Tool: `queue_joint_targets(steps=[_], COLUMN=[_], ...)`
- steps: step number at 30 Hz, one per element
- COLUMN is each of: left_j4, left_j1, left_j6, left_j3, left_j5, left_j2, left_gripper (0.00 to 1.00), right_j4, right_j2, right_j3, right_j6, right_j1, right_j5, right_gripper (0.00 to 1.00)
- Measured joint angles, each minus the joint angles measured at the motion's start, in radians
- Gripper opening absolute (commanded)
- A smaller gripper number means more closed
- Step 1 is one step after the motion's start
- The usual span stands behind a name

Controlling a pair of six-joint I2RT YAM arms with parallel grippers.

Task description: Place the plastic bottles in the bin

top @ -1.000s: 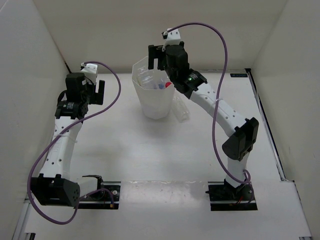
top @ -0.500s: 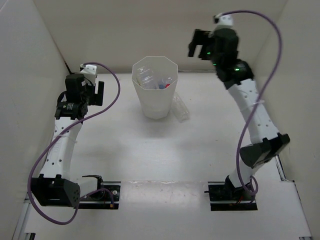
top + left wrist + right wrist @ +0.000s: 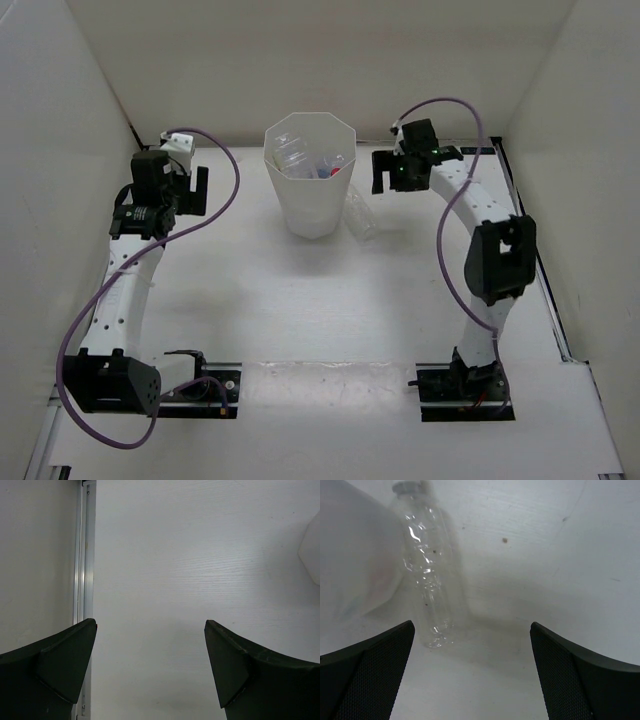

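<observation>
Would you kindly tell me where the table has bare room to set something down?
The table is bare across the wide stretch in front of the bin, between both arms, and between the left gripper and the bin. It is crowded right of the bin, where a clear bottle lies near the right gripper.

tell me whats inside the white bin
Clear plastic bottles and a red-labelled bottle. Their number is unclear: the bin walls cover everything lower down.

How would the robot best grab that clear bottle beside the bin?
Probably grip the clear bottle across its mid-body, from above: it lies flat, long side close by the bin, so the open right end effector could straddle its narrow width.
</observation>
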Motion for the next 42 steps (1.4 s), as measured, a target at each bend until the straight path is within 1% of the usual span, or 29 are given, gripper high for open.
queue_joint_targets(steps=[4,13,16,24,25,27,28,30,31,33,34,39,42], left_j4=[-0.008,-0.025,-0.026,-0.026,-0.026,-0.026,-0.026,-0.026,-0.026,-0.026,-0.026,-0.026,-0.026], left_j1=[0.016,0.053,0.060,0.073,0.076,0.081,0.084,0.089,0.092,0.093,0.093,0.095,0.095], left_j6=[0.000,-0.001,-0.001,-0.001,-0.001,-0.001,-0.001,-0.001,-0.001,-0.001,-0.001,-0.007,-0.009], left_j3=[-0.004,-0.027,-0.027,-0.027,-0.028,-0.029,-0.029,-0.029,-0.029,-0.029,-0.029,-0.029,-0.029], left_j5=[0.000,0.000,0.001,0.002,0.002,0.002,0.003,0.004,0.005,0.005,0.005,0.006,0.012], left_j2=[0.000,0.000,0.000,0.008,0.008,0.008,0.008,0.008,0.008,0.008,0.008,0.008,0.008], left_gripper=[1.00,1.00,1.00,1.00,1.00,1.00,1.00,1.00,1.00,1.00,1.00,1.00,1.00], right_j4=[-0.011,0.010,0.020,0.030,0.029,0.033,0.033,0.032,0.032,0.034,0.034,0.030,0.046], right_j2=[0.093,0.146,0.176,0.295,0.298,0.306,0.309,0.315,0.315,0.307,0.300,0.212,0.098], right_j3=[0.003,0.012,0.012,0.027,0.037,0.052,0.055,0.056,0.056,0.052,0.046,0.018,0.031], right_j6=[-0.043,-0.077,-0.073,0.003,0.013,0.035,0.051,0.081,0.097,0.124,0.138,0.191,0.218], right_j1=[0.007,0.073,0.085,0.124,0.126,0.134,0.137,0.142,0.143,0.141,0.135,0.070,0.028], right_j5=[-0.070,-0.160,-0.147,-0.019,-0.005,0.017,0.028,0.043,0.053,0.065,0.066,0.107,0.142], right_gripper=[1.00,1.00,1.00,1.00,0.96,0.84,0.70,0.56,0.42,0.32,0.29,0.29,0.29])
